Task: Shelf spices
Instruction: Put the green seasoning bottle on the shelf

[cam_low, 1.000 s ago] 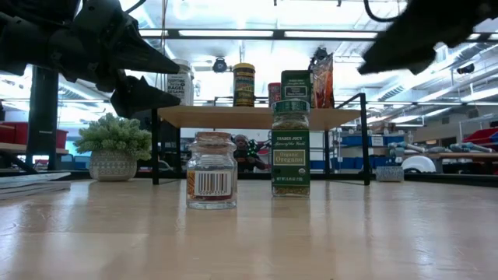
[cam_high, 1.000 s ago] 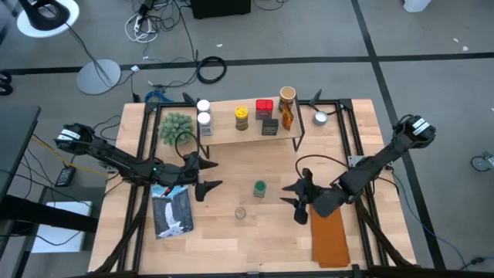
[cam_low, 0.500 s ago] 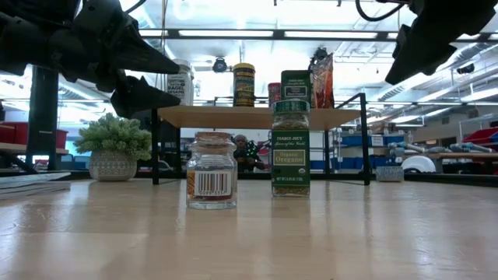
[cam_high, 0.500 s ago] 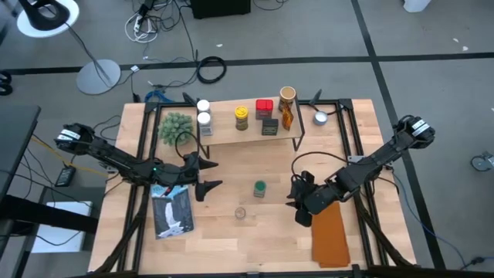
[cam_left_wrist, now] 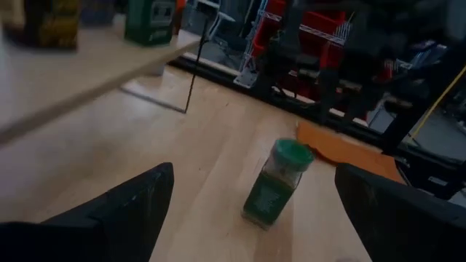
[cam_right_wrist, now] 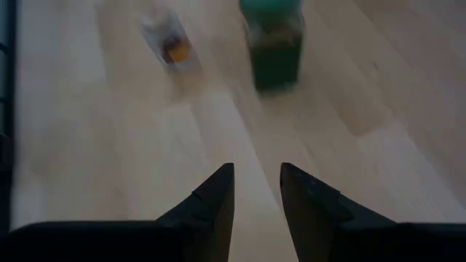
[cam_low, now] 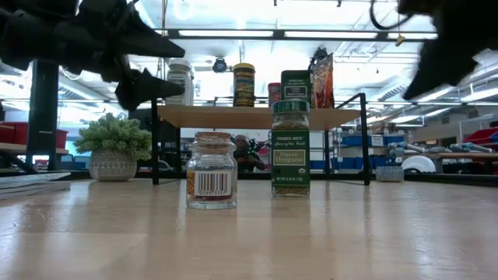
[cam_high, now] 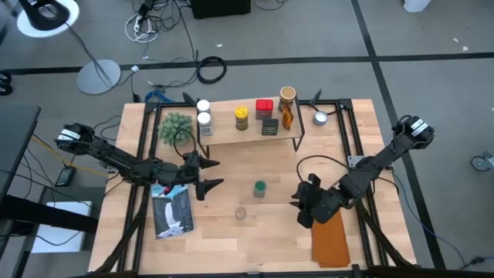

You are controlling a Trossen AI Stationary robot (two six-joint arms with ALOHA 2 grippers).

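Observation:
The shelf [cam_high: 224,133] stands at the table's far side and bears several spices: two white-lidded jars [cam_high: 204,113], a yellow-lidded jar [cam_high: 241,117], a red tin [cam_high: 264,107], a black box [cam_high: 269,127], a tan cylinder [cam_high: 287,95] and an amber packet [cam_high: 288,116]. Two spices stand upright on the tabletop: a green-lidded jar [cam_high: 259,188] and a small clear jar [cam_high: 241,212]. My left gripper [cam_high: 210,174] hovers wide open to the left of the green-lidded jar. My right gripper [cam_high: 301,207] hovers to its right, tipped down, fingers [cam_right_wrist: 218,189] narrowly apart with nothing between them.
A fuzzy green plant [cam_high: 176,126] sits at the shelf's left end and a small silver cup [cam_high: 320,118] beside its right end. A printed booklet [cam_high: 171,210] lies near left, an orange-brown pad [cam_high: 330,239] near right. Bare wood lies between the two jars and the near edge.
My right gripper has rolled and tipped its fingers down toward the table, staying in about the same spot right of the green-lidded jar. Its fingers have drawn a little closer together. The jars have not moved.

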